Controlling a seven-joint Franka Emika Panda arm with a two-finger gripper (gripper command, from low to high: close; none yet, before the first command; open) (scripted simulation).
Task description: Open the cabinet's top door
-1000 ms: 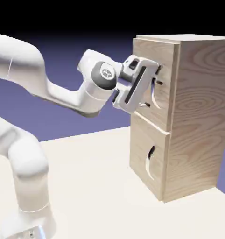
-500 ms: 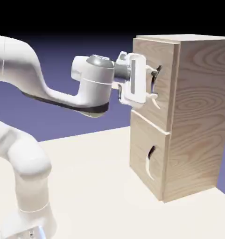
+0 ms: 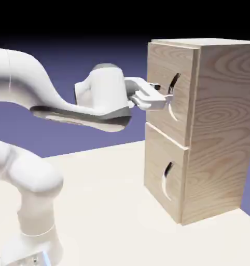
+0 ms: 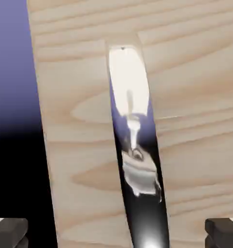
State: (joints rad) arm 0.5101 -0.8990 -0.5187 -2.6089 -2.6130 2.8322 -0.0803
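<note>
Tool [image 3: 166,93] released, jaws wide, fingertips [image 4: 10,230] set far apart either side of the metal handle [image 4: 135,160], gripping nothing. Tool is level, right at the top door [image 3: 168,91] by its crescent handle. Top door sits shut in the cabinet [image 3: 223,124], directly above the lower door [image 3: 163,176]. Cabinet stands on the tabletop [image 3: 111,208].

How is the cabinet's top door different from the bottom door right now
The top door has the open gripper right at its handle; the bottom door has nothing near it. The top door sits above, the bottom door near the table. Both are shut light-wood panels with curved handles.
</note>
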